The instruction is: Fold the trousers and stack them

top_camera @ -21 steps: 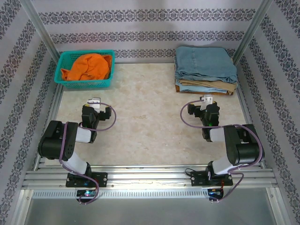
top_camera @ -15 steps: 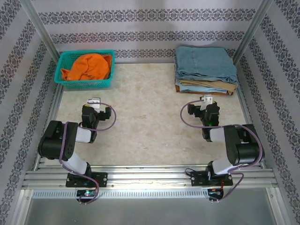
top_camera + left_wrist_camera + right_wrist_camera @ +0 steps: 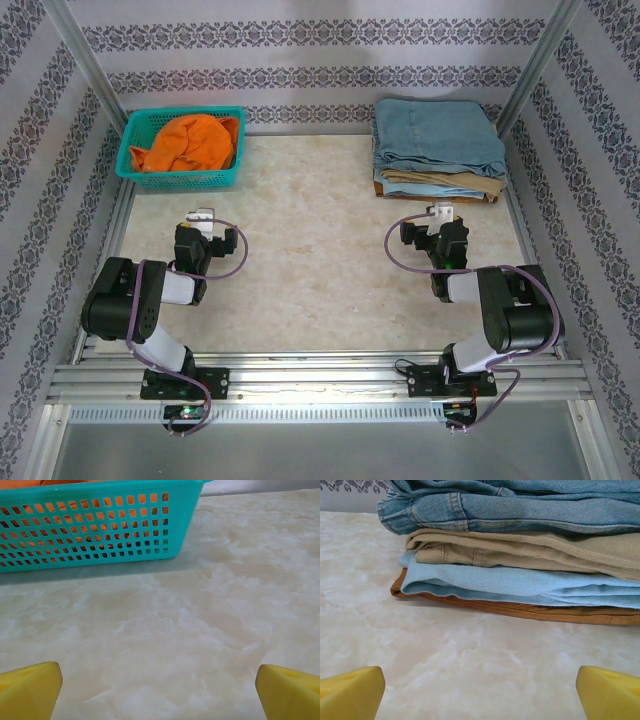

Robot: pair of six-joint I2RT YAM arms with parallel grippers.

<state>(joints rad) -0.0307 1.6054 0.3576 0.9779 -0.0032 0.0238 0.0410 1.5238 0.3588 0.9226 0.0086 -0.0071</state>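
Note orange trousers (image 3: 185, 142) heaped in teal basket (image 3: 180, 181), far-left corner. Left hand (image 3: 201, 216) & right hand (image 3: 441, 212) spread wide, empty, low over surface (image 3: 310, 250). Could snag mesh, drag basket w/ cloth, or grab one layer only. Could topple folded stack (image 3: 438, 150) on placing.

Lab robot booth: aluminium frame (image 3: 320, 378), patterned backdrop (image 3: 320, 40), marbled tabletop (image 3: 310, 250).
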